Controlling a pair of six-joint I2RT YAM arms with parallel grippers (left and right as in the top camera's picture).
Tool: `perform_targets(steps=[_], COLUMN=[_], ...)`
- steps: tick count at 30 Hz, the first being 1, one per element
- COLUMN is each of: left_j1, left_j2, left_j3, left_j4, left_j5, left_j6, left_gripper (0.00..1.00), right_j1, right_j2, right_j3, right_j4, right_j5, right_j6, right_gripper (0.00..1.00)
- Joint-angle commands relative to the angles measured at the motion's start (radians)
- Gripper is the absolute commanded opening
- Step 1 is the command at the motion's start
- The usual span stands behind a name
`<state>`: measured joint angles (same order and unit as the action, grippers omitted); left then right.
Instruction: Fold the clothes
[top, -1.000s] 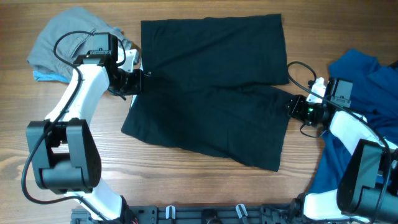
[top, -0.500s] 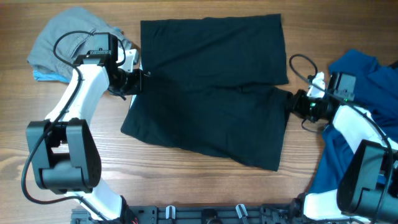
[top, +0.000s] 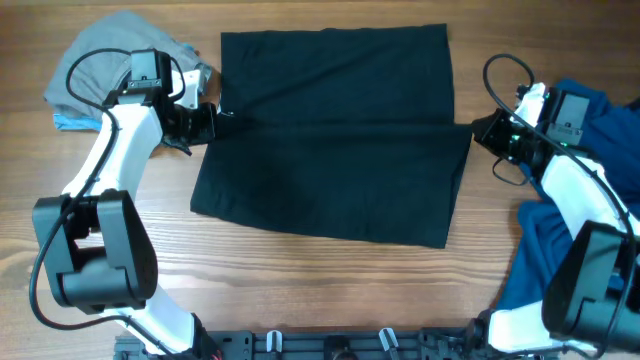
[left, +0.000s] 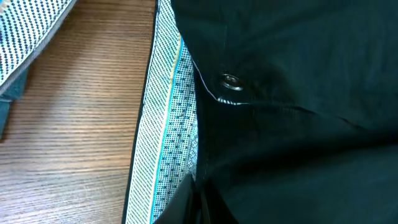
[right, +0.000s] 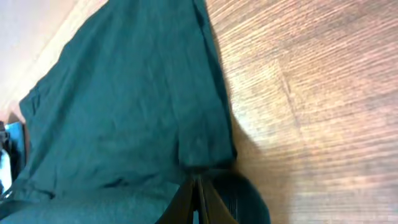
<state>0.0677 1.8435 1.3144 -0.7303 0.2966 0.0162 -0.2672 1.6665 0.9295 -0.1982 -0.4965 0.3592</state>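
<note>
Black shorts (top: 335, 130) lie spread flat on the wooden table, stretched between my two arms. My left gripper (top: 207, 122) is shut on the shorts' waistband at the left edge; the left wrist view shows the white-and-teal inner band (left: 165, 124), a metal button (left: 231, 81) and my closed fingers (left: 199, 202). My right gripper (top: 484, 131) is shut on the right edge of the shorts. The right wrist view shows the fabric (right: 124, 112) pinched in my closed fingers (right: 198, 193).
A grey garment (top: 100, 65) lies bunched at the back left, behind my left arm. A blue garment (top: 600, 150) is heaped along the right edge under my right arm. Bare wood (top: 300, 280) runs along the front.
Both grippers moved outward and toward the back with the shorts. The cloth went from wrinkled and skewed to pulled taut and nearly rectangular.
</note>
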Motion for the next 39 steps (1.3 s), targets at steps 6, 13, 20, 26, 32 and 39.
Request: perform_targets(steps=[6,13,20,26,32,39], left_j1=[0.01,0.01,0.027,0.119,0.159,0.157], left_j2=[0.002,-0.06,-0.076,-0.076,-0.076,-0.076], left_j3=[0.006,0.008,-0.014,-0.148,-0.288,-0.359], left_j4=[-0.063,-0.227,-0.414,-0.404,-0.209,-0.111], left_j5=[-0.018,-0.027,-0.108,-0.115,0.009,0.04], left_j6=[-0.001,0.002,-0.096,-0.137,-0.136,-0.136], left_gripper=[0.63,0.65,0.57,0.57,0.63,0.06], right_j1=[-0.02,-0.039,0.001,0.071,0.071,0.071], right_j2=[0.0,-0.203,-0.212,-0.212,-0.212,-0.211], right_j3=[0.017,0.016,-0.111,-0.237,-0.252,-0.343], right_j4=[-0.058,-0.552,-0.813,-0.737,-0.729,-0.575], right_j5=[-0.09,-0.061,0.049,0.018,0.017,-0.002], right_j6=[-0.045,-0.069,-0.072,-0.114,-0.114,-0.016], right_gripper=[0.49,0.5,0.45,0.52,0.66,0.66])
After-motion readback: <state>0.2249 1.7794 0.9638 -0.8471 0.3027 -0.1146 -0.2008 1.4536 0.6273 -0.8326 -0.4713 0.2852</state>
